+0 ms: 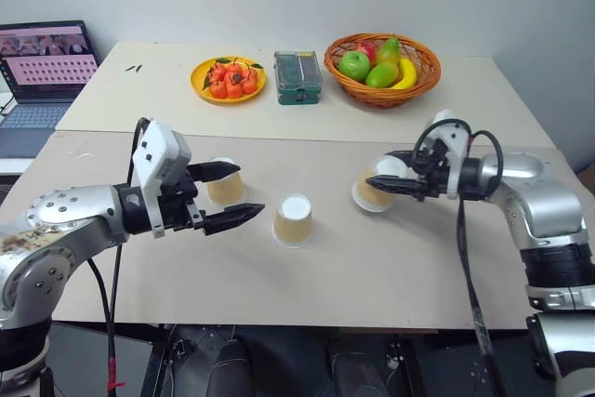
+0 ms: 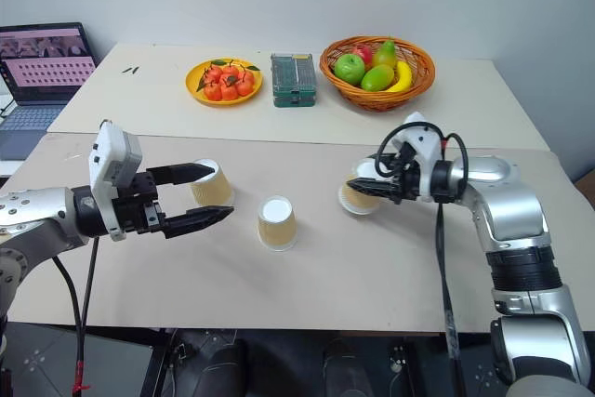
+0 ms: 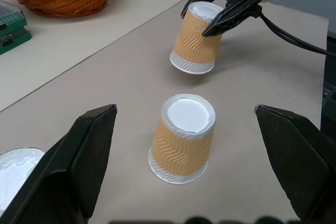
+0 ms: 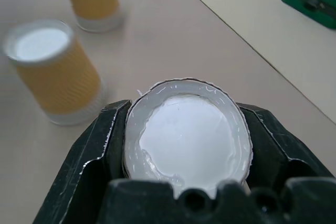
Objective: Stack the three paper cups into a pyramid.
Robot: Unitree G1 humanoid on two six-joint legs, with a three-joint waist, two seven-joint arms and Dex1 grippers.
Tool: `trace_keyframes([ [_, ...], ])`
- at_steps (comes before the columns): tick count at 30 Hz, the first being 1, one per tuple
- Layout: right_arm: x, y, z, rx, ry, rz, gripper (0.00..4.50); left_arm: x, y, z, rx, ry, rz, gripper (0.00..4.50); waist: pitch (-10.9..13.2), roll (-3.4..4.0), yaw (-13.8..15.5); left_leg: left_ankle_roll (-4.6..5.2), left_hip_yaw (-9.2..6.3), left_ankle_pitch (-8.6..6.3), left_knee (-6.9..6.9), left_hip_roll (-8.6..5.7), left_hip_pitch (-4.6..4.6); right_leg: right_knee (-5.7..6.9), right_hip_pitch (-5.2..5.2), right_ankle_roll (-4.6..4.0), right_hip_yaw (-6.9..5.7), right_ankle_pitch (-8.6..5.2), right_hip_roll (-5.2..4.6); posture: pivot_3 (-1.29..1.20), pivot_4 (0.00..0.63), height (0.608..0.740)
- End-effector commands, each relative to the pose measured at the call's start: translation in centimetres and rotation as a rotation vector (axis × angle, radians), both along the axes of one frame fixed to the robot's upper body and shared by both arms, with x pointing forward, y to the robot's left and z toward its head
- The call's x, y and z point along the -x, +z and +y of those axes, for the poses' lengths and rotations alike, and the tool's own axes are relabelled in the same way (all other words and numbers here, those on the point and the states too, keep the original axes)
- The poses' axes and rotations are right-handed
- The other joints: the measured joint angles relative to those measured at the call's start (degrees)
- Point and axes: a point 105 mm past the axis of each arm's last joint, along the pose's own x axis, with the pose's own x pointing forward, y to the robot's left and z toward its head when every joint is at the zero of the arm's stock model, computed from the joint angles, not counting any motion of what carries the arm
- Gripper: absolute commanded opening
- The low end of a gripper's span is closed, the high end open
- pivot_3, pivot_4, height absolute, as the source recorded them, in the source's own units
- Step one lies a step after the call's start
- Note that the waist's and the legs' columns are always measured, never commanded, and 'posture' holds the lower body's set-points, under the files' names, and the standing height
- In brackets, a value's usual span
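Left eye view: Three small tapered cups of tan ribbed paper, all upside down with white bases up, occupy the near beige table. The middle cup stands alone. The left cup stands below the far black finger of the left end effector, which is fully open and touches nothing. The right end effector is closed on the right cup, gripping it near the base and holding it tilted.

Right eye view: A yellow plate of small red fruit, a green plastic box and a woven wicker basket of mixed fruit sit on the far table, well apart from the cups. An open laptop stands at the far left.

Left wrist view: The gripped cup hangs tilted, its rim apparently just clear of the table; the middle cup stands near it.

Right wrist view: The two fingers clamp opposite sides of the white base, and the thin paper edge looks slightly squeezed out of round.

Handling assessment: The cups are probably very light, thin-walled and easily crushed. The ribbed sleeve should give fair friction. Grip across the narrow base end, where the bottom disc stiffens the wall, with light force. Empty cups likely tip or slide at the slightest nudge.
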Motion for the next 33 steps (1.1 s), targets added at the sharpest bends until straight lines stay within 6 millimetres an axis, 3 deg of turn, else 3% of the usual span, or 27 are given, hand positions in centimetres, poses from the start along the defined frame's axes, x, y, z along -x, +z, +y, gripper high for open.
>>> trace_keyframes([
  [1, 1.2, -0.3, 2.0, -0.01, 0.067, 0.003, 2.65, 0.0, 0.9, -0.4, -0.001, -0.02, -0.057, 4.5, 0.0, 0.0, 0.1, 0.0, 0.0, 0.0, 0.0, 0.0, 0.0, 0.0, 0.0, 0.0, 0.0, 0.0, 0.0, 0.0, 0.15, 0.74],
  [8, 1.7, -1.4, 1.7, 0.002, 0.066, 0.034, 2.65, 0.0, 1.0, -0.3, -0.002, -0.019, -0.063, 4.5, 0.0, 0.0, 0.8, 0.0, 0.0, 0.0, 0.02, 0.0, -0.06, -0.04, -0.02, -0.02, 0.0, 0.01, -0.01, 0.0, 0.15, 0.74],
  [15, 2.7, -2.6, 3.2, -0.006, 0.105, 0.071, 2.65, -0.1, 1.0, -0.3, 0.0, -0.021, -0.066, 4.5, 0.0, 0.0, 0.6, 0.0, 0.0, 0.0, -0.01, 0.0, -0.05, -0.01, -0.03, -0.01, 0.0, 0.0, 0.0, 0.0, 0.15, 0.74],
  [29, 3.3, -4.0, 3.6, 0.015, 0.112, 0.103, 2.65, -0.2, 1.3, -0.6, 0.004, -0.03, -0.078, 4.5, 0.0, 0.0, 0.6, 0.0, 0.0, 0.0, 0.02, 0.0, -0.04, -0.01, -0.01, -0.01, 0.0, 0.0, 0.0, 0.0, 0.15, 0.74],
  [31, 3.3, -4.1, 3.7, 0.009, 0.117, 0.112, 3.63, -0.2, 1.4, -0.6, 0.005, -0.029, -0.081, 4.5, 0.0, 0.0, 0.6, 0.0, 0.0, 0.0, 0.02, 0.0, -0.04, -0.01, -0.01, -0.01, 0.0, 0.0, -0.01, 0.0, 0.15, 0.74],
  [33, 3.4, -4.0, 3.8, 0.0, 0.122, 0.117, 4.22, -0.3, 1.4, -0.6, 0.005, -0.029, -0.083, 4.5, 0.0, 0.0, 0.6, 0.0, 0.0, 0.0, 0.02, 0.0, -0.04, -0.01, -0.01, -0.01, 0.0, 0.0, 0.0, 0.0, 0.15, 0.74],
])
